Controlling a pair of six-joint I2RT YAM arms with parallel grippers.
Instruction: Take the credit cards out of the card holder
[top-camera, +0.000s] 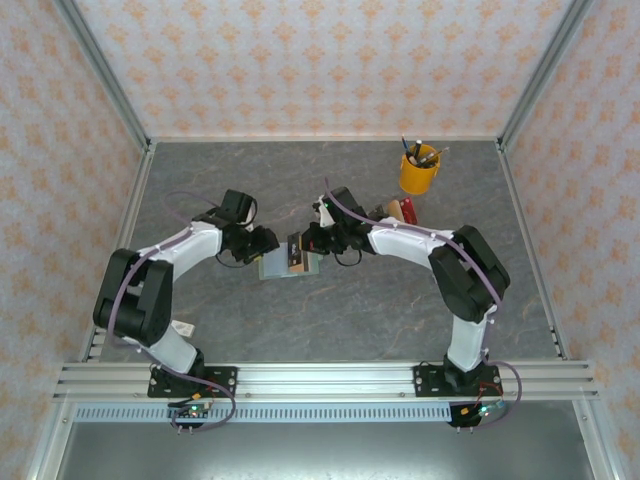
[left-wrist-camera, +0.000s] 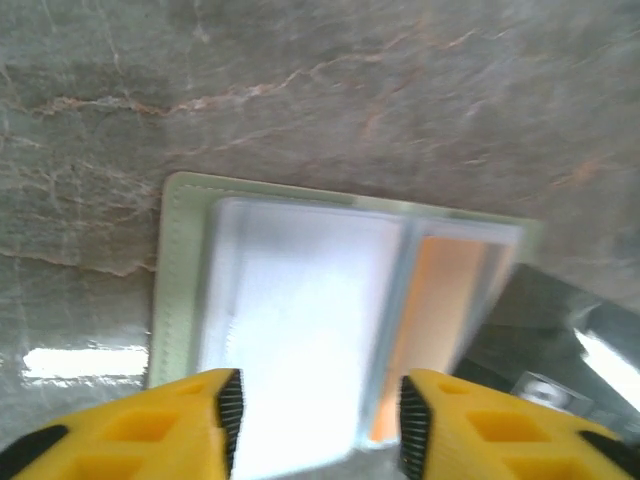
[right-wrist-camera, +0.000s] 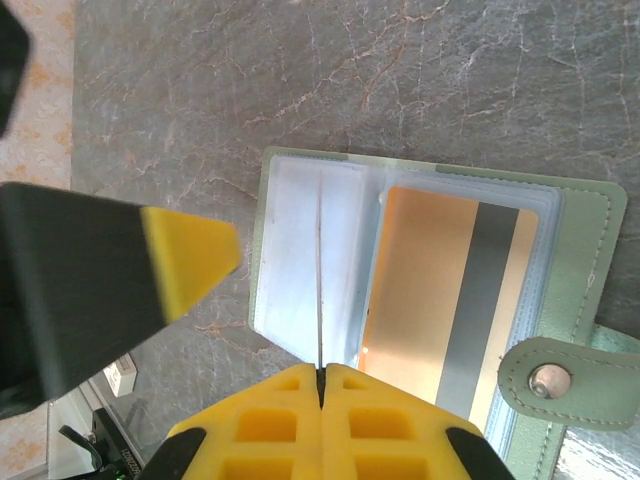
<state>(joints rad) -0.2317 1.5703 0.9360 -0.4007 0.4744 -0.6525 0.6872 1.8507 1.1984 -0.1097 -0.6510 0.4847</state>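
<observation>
Grey counter (top-camera: 400, 300) bore the open card holder (right-wrist-camera: 590, 250); my right claw (right-wrist-camera: 320, 375) clenched a dark card (right-wrist-camera: 320, 260), baring an orange card (right-wrist-camera: 420, 290). Left claw (left-wrist-camera: 320, 410) hovered released.

Bare table (top-camera: 330, 320) around card holder (top-camera: 273, 268), cup (top-camera: 418, 178) well apart

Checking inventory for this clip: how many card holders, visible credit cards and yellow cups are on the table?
card holder: 1
credit card, orange, in a pocket: 1
yellow cup: 1
Total: 3
</observation>
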